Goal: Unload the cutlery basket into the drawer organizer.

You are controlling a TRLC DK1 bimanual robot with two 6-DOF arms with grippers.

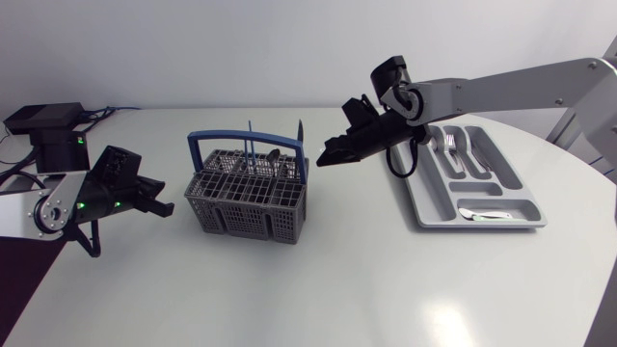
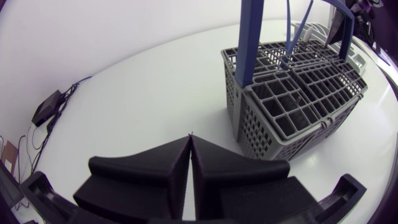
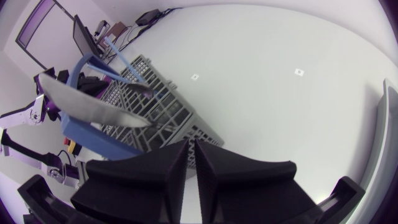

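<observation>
Left gripper [image 1: 165,207]: 2 fingers pressed together, empty, near cutlery basket [image 1: 249,202], which I see mid-table. Right gripper [image 1: 324,157]: fingers together, empty, between basket and drawer organizer [image 1: 425,208].

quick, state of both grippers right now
left gripper: closed, holding nothing
right gripper: closed, holding nothing

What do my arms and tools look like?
The right arm is silver-grey with black joints and a black cable; the left arm is similar, with green lights. The left tool and right tool are matte black, each two broad wedge fingers.
</observation>
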